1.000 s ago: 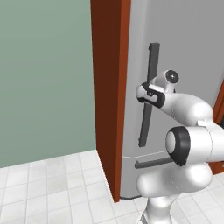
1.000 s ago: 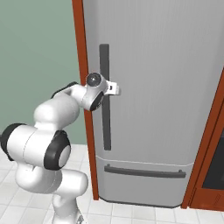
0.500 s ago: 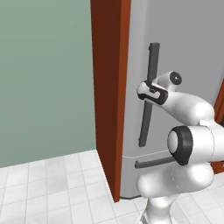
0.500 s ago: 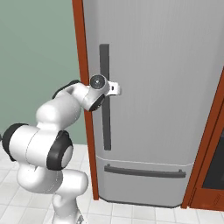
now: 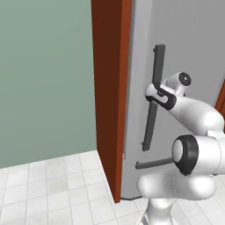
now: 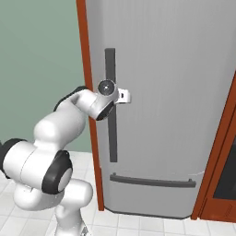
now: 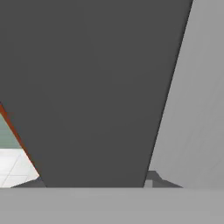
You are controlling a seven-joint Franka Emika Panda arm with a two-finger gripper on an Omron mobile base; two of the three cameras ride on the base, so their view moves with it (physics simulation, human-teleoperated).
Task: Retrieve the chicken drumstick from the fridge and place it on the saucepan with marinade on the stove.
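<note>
At the fridge's long dark vertical handle (image 5: 153,101), about a third of the way down it, the gripper (image 5: 152,93) sits right against the bar, its jaws on either side of it (whether they have actually clamped the bar cannot be told). Seen from the hand, the handle (image 7: 96,87) looms as a broad dark slab tilted across the light-grey door. Behind the gripper, the white wrist reaches roughly level toward the door, and the forearm slopes down and back to a dark elbow joint above the bulky base. The fridge (image 6: 170,92) stands slightly open between red-brown wood panels (image 5: 110,88).
</note>
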